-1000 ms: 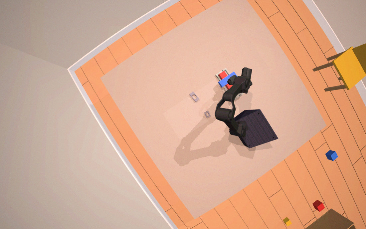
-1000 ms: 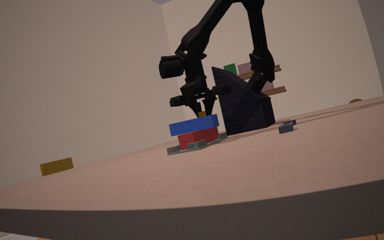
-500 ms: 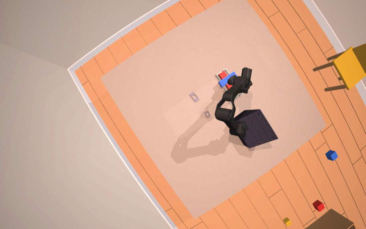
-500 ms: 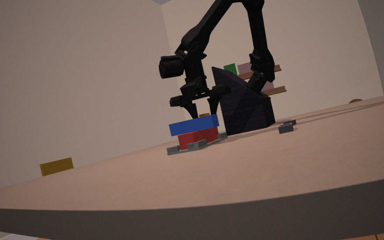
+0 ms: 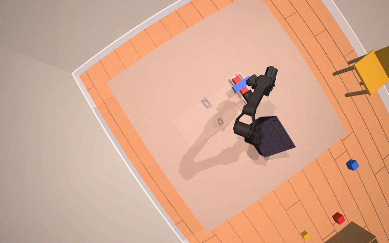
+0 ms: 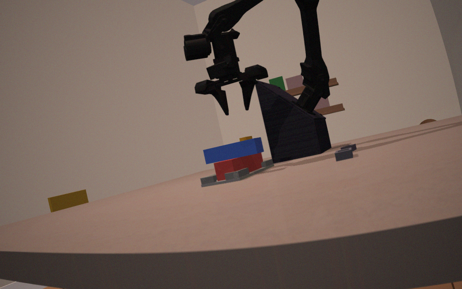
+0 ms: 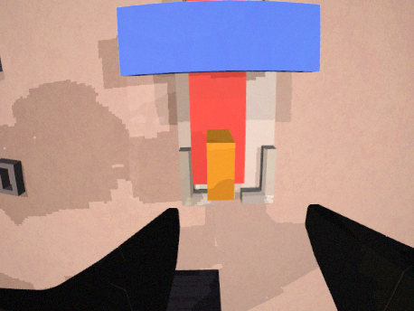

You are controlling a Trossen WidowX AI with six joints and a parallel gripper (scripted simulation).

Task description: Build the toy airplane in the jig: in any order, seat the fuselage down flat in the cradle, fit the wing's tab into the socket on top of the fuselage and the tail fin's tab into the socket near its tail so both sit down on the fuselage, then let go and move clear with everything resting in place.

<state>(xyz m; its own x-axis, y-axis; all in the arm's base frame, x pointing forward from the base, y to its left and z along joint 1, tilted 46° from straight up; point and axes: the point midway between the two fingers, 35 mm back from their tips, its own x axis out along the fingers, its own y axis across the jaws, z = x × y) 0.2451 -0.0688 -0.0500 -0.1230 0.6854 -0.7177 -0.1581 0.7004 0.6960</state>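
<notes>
The red fuselage (image 5: 237, 79) (image 6: 221, 171) (image 7: 217, 104) lies in the pale grey cradle (image 6: 236, 175) (image 7: 269, 174) and looks flat. The blue wing (image 5: 240, 84) (image 6: 233, 150) (image 7: 219, 38) lies across the top of the fuselage, with no clear gap under it. The orange tail fin (image 6: 245, 138) (image 7: 221, 172) stands upright near the tail end; its tab and the socket are hidden under it. My gripper (image 6: 237, 111) (image 7: 244, 217) is open and empty. It hangs above the fin and wing, touching neither; in the wrist view the fingertips are below the tail end.
Two small grey rectangular holders (image 6: 344, 155) (image 6: 351, 147) sit on the table to one side of the cradle; one also shows at the left edge of the wrist view (image 7: 18, 178). The dark arm base (image 5: 275, 136) (image 6: 292, 136) stands near the tail end of the cradle.
</notes>
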